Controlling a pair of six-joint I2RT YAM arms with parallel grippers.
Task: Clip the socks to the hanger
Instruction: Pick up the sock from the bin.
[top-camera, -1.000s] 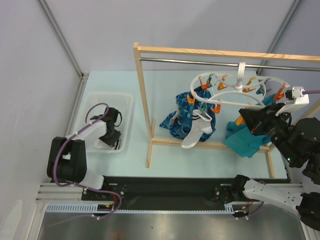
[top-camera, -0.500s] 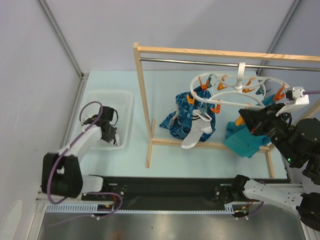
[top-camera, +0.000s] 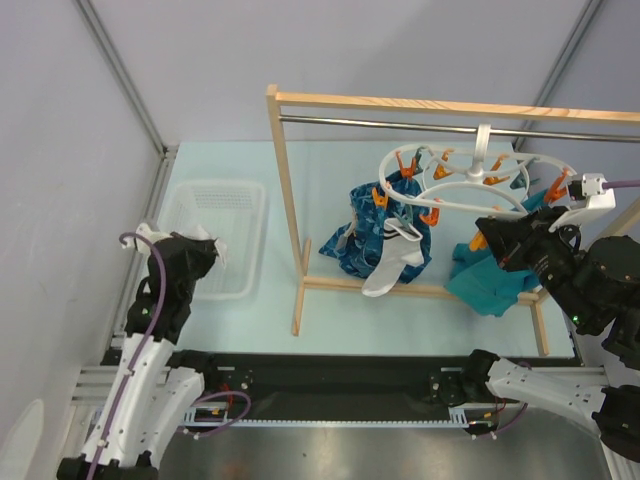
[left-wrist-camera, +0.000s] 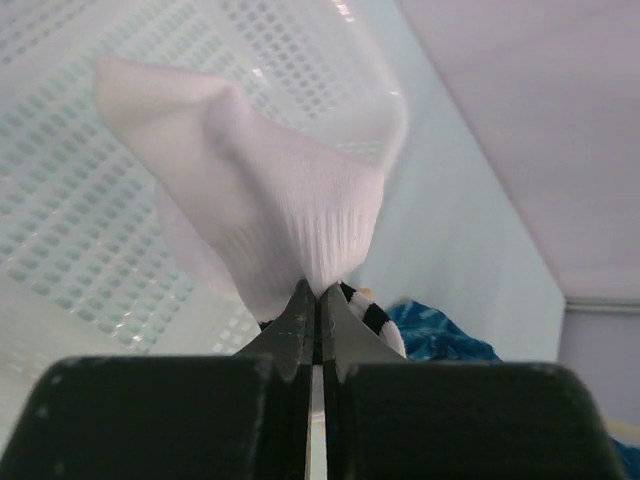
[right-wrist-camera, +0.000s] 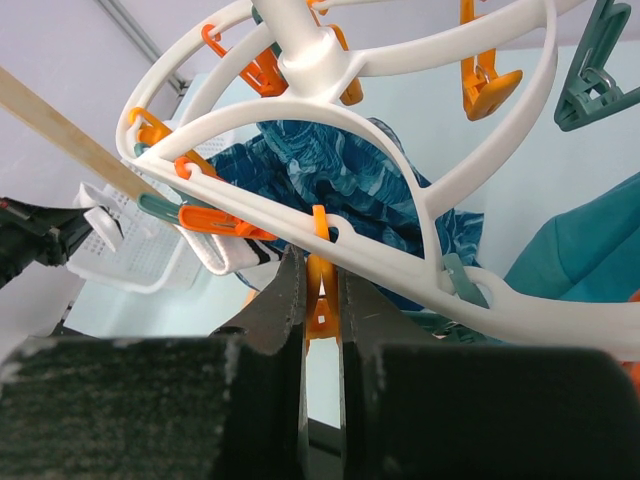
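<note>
Left wrist: your left pincer (left-wrist-camera: 318, 290) is pinching one sock (left-wrist-camera: 270, 200) near its striped cuff, holding it above the basket (left-wrist-camera: 60, 150);
Right wrist: your right pincer (right-wrist-camera: 320, 262) is squeezing an orange clip (right-wrist-camera: 320, 300) on the hanger (right-wrist-camera: 400, 120);
Top external: the other sock (top-camera: 385, 268) is hanging from the hanger

Left arm (top-camera: 150, 330) stood bent upward at near left, left gripper (left-wrist-camera: 312, 295) pinched tight on a sock (left-wrist-camera: 260, 190). Right arm (top-camera: 600, 285) stretched leftward from right side, right gripper (right-wrist-camera: 318, 272) clamped on an orange clip (right-wrist-camera: 321, 305).
</note>
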